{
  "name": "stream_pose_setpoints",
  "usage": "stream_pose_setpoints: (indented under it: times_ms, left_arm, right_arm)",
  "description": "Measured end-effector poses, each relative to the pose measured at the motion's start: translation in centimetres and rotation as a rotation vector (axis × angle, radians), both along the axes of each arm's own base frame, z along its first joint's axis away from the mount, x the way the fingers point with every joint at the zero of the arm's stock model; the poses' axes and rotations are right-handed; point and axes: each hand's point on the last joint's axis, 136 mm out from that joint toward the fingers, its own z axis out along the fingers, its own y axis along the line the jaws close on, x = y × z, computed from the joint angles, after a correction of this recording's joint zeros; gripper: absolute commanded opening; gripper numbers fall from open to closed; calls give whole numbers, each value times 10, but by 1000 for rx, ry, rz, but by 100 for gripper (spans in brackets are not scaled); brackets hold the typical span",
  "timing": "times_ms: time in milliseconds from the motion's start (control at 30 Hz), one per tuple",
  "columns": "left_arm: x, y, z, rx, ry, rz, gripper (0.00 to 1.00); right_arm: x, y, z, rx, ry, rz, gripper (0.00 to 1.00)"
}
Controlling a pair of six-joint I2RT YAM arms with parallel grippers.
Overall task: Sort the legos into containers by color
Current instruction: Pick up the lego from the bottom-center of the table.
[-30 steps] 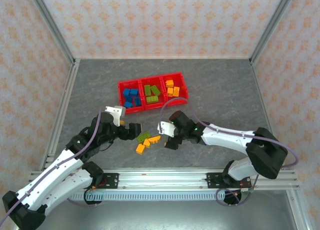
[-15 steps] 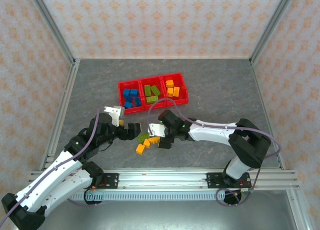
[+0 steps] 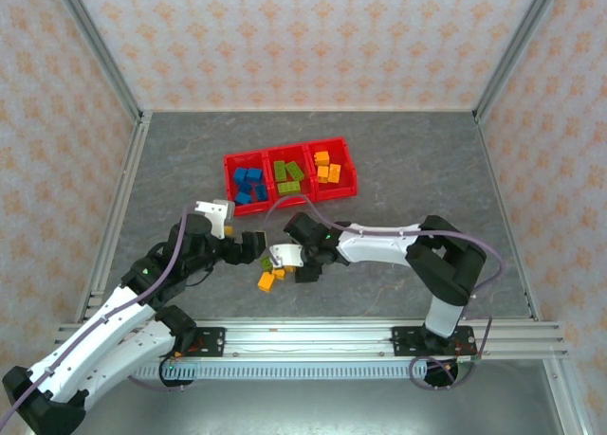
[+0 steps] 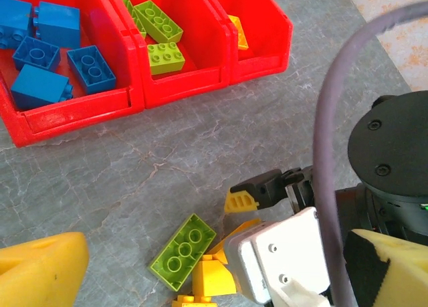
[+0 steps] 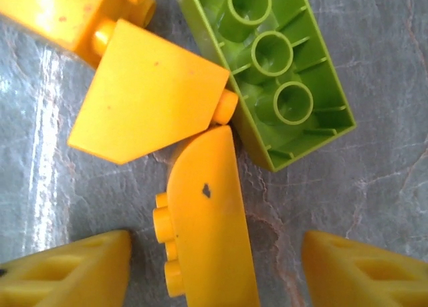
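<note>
The containers form a red tray (image 3: 285, 201) with blue legos (image 3: 248, 184) in the left bin, lime green (image 3: 288, 175) in the middle and orange-yellow (image 3: 327, 166) in the right. Loose legos lie in front of it: a lime green brick (image 5: 274, 66), upside down, an orange-yellow sloped piece (image 5: 150, 93) and an orange-yellow brick (image 5: 207, 220) on its side. My right gripper (image 5: 217, 270) is down over that last brick, one finger on each side with a gap to each. My left gripper (image 3: 248, 247) hovers open just left of the pile, holding nothing.
The grey stone-patterned table top (image 3: 408, 170) has free room right of the tray and behind it. Metal frame posts and patterned walls enclose the table. The two wrists are close together over the loose pile, and the right arm's cable (image 4: 331, 140) crosses the left wrist view.
The right gripper has moved left onto the loose pile and its jaws have narrowed around the orange-yellow brick. The left arm has barely moved.
</note>
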Motion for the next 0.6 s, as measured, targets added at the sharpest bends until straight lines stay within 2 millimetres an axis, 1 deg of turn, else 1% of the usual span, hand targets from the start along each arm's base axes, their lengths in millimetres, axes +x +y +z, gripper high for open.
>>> stream_pose_setpoints:
  times_ms: [100,133,167,233,300,467,600]
  left_arm:
    - [0,0,0,1,0,1,99]
    - [0,0,0,1,0,1,99]
    - [0,0,0,2,-1,3,99]
    - [0,1,0,2,-1,3,99]
    - [0,1,0,2,0,3,99]
    - [0,1,0,2,0,3,99]
    - [0,1,0,2,0,3,99]
  right_arm:
    - [-5,0,-4,-16,32,11,46]
    - [-7,0,-4,-19,38,15,40]
    - [-9,0,-5,-21,47,17,31]
    - [-13,0,-6,-28,59,25,26]
    - [-14,0,-5,-29,57,30,18]
    - [-13,-1,-5,-31,56,23,10]
    - [-13,-4,-4,-33,49,10,6]
